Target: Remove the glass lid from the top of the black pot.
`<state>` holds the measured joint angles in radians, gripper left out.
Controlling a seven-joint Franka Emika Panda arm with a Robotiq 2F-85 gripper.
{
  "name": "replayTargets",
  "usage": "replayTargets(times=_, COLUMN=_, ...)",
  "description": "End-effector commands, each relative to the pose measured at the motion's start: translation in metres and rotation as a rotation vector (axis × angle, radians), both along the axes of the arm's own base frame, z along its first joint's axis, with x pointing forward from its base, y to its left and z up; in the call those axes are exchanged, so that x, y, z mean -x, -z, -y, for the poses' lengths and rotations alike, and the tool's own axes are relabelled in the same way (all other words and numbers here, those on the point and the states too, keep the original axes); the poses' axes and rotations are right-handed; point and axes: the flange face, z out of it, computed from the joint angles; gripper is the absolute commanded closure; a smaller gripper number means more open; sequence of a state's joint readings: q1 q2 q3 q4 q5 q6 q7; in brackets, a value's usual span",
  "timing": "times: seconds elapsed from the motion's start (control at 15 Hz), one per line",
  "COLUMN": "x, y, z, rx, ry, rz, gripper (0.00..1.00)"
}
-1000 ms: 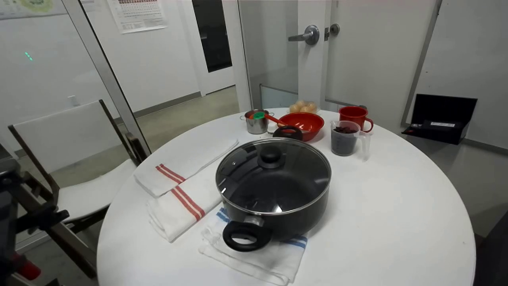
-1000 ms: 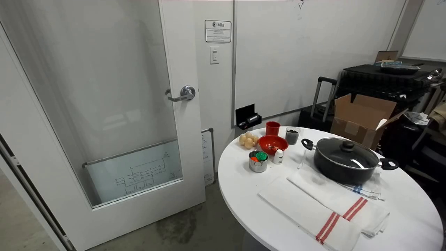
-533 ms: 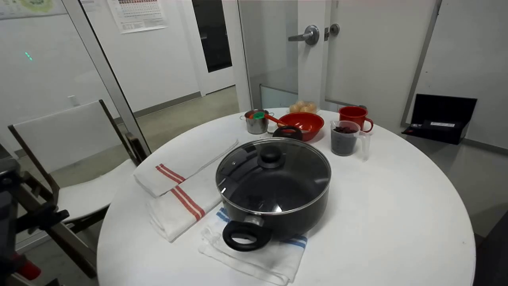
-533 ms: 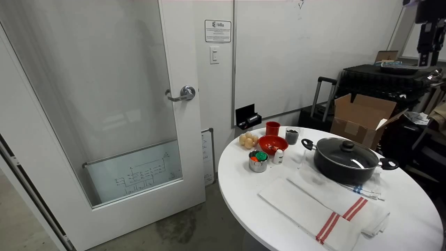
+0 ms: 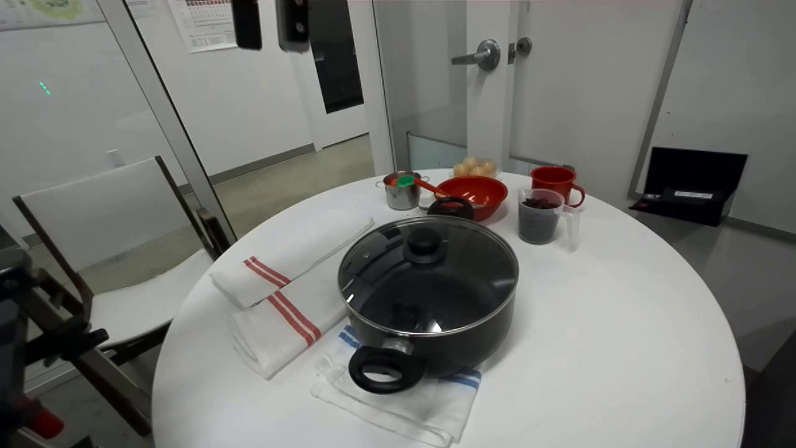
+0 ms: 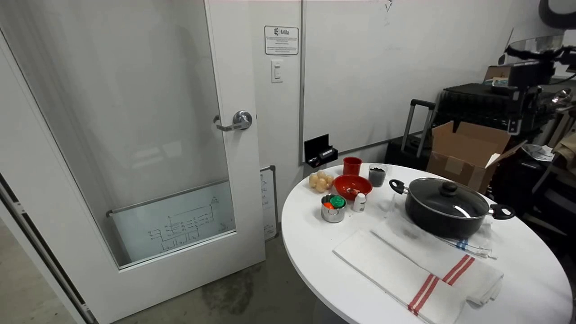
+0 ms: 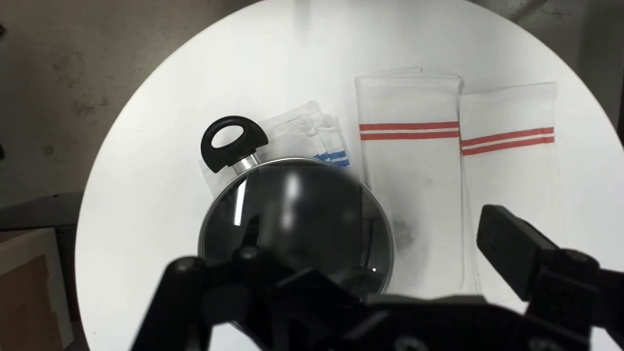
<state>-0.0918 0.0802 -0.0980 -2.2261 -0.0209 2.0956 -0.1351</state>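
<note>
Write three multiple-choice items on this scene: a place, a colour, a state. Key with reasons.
1. Where is the glass lid?
A on the chair
B on the black pot
C on the floor

2. What colour is the bowl?
A green
B white
C red

3. The gripper is:
A open
B shut on the lid
C shut on a towel

1 B: it covers the pot in both exterior views.
2 C: red shows in both exterior views.
3 A: its fingers stand apart in an exterior view.
</note>
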Motion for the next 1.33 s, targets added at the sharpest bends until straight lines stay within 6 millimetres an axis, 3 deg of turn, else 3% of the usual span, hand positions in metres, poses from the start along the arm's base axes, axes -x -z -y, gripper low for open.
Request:
replayTargets(times=0.0, x=-0.021, y=0.044, z=0.021, rx=-0.049, ry=-0.011, rz=0.012, gripper=0.0)
replayTargets(times=0.53, x=-0.056, y=0.12, z=0.046, rx=-0.099, ry=0.002, rz=-0.009, gripper=0.0)
replayTargets(times=1.27, x=-0.098, y=0.178, z=0.048, rx=-0.033, ry=0.006, rz=-0.024, gripper=0.0)
